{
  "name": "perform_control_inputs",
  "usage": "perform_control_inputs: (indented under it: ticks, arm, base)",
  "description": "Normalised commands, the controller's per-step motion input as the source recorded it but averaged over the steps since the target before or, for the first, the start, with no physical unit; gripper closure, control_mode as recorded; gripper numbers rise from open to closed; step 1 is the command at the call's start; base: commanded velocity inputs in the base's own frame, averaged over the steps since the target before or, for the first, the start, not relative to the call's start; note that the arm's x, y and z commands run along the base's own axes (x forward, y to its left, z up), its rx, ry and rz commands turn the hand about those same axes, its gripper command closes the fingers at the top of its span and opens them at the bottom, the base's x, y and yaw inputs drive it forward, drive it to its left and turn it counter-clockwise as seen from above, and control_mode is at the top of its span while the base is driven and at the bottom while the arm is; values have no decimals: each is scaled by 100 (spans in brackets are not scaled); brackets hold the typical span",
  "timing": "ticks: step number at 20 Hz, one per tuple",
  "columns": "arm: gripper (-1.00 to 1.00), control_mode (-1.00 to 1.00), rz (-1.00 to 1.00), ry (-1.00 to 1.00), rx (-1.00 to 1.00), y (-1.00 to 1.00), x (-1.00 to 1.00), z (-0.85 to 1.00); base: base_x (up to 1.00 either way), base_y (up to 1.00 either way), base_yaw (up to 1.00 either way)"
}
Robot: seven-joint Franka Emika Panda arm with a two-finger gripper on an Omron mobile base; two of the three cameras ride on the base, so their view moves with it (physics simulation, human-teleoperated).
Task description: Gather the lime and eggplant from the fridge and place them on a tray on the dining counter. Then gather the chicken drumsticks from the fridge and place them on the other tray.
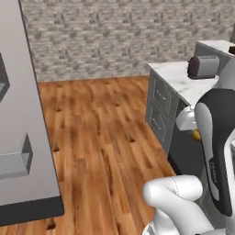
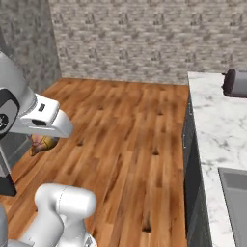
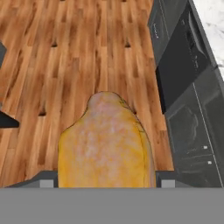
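A yellow-orange chicken drumstick (image 3: 105,144) sits between my two fingertips, its narrow end pointing away over the wooden floor. My gripper (image 3: 107,181) is shut on it. In the left base view the drumstick (image 1: 196,134) peeks out yellow beside the white hand (image 1: 186,119), close to the cabinet front. From the right base it hangs as a drumstick (image 2: 41,144) under the hand (image 2: 48,121), above the floor. The lime, the eggplant and the trays are out of view.
A grey slab with bin-like shelves (image 1: 18,160) stands at the left. A marble counter (image 2: 214,125) over grey drawers (image 1: 160,103) runs along the right, with a dark toaster (image 1: 202,66) on it. A grey recessed rectangle (image 2: 236,198) lies in the counter's near end. Wooden floor (image 1: 101,137) lies between.
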Motion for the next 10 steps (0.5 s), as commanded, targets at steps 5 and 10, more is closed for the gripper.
perform_control_inputs:
  ticks: [5, 10]
  arm:
    - [100, 100, 0, 0, 0, 0, 0, 0]
    - [100, 100, 0, 0, 0, 0, 0, 0]
  base:
    - [100, 0, 0]
    - [100, 0, 0]
